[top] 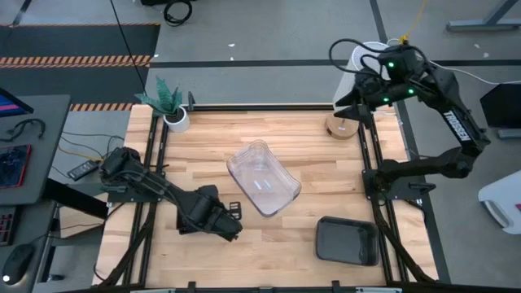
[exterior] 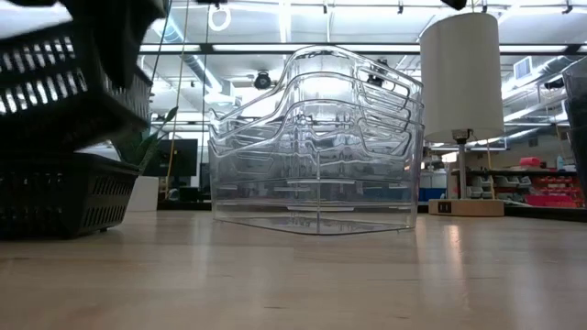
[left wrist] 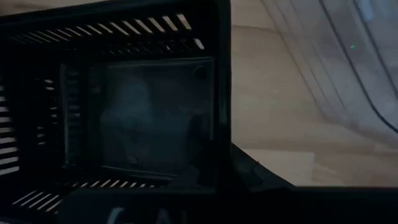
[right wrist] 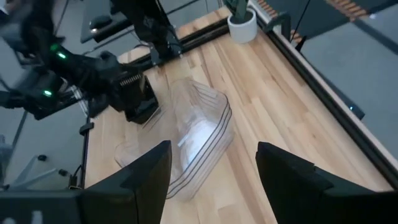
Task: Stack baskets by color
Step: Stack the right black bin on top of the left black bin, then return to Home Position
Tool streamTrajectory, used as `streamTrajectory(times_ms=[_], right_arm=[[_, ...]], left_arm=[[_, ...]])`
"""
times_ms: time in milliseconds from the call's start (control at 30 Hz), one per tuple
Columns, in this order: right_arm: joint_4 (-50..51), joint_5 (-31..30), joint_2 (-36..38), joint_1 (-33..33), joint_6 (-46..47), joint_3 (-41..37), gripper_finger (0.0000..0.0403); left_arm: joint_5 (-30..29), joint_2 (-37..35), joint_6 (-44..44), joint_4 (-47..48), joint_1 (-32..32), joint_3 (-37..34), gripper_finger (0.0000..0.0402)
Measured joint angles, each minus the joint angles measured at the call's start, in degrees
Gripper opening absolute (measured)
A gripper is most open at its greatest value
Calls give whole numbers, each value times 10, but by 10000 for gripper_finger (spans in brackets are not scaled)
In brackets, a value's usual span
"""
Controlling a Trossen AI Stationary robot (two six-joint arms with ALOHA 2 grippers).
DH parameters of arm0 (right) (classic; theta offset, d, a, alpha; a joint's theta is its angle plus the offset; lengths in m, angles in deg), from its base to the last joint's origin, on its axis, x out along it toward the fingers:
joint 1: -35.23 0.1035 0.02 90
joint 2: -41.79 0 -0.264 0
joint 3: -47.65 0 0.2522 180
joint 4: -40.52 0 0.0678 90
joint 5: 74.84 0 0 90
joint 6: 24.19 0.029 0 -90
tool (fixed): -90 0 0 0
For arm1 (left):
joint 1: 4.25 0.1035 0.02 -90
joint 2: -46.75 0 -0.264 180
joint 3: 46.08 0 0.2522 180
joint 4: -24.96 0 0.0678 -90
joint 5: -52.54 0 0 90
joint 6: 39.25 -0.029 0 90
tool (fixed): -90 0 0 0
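Left gripper (top: 230, 228): low over the table's near-left part, clenched on the rim of a black slatted basket (left wrist: 124, 93). Its wrist view looks straight down into this basket, slotted walls showing on three sides. In the low view the held basket (exterior: 73, 78) hangs tilted just above a second black slatted basket (exterior: 64, 197) that stands on the table; whether the two touch cannot be told.

Stack of clear baskets (top: 262, 179): several nested, at table centre, just beside the left gripper on its far-right side. The low view shows at least four rims, one inside another.

Right gripper (right wrist: 214, 165): raised high over the table's far-right corner, fingers part open, holding nothing. The clear stack (right wrist: 196, 140) lies well below and ahead of it.

Smoky-grey basket (top: 348, 241): near-right part of the table, well apart from both grippers.

White lamp shade (exterior: 460, 73): on a wooden base, under the right gripper.

Potted green plant (top: 172, 104): far-left corner, well behind the left gripper.

Wooden table (top: 326, 183): bears all items.
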Motion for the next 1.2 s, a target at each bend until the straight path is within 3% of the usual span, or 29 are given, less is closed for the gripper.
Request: streamTrajectory(times_ms=[300, 633, 967, 1100, 1200], right_arm=[[3, 0, 40, 0, 24, 0, 238], [18, -28, 58, 0, 33, 0, 238], [14, -10, 61, 0, 23, -4, 238], [-18, 59, 92, -11, 28, -65, 229], [-55, 64, 127, -13, 29, -134, 217]], left_arm=[[29, 1, 20, -5, 3, -55, 5], [36, 2, 7, -95, 3, -105, 20], [35, -2, -47, -91, 3, -91, 150], [30, -21, -140, -94, 2, -53, 190], [27, -44, -181, -69, 7, -32, 192]])
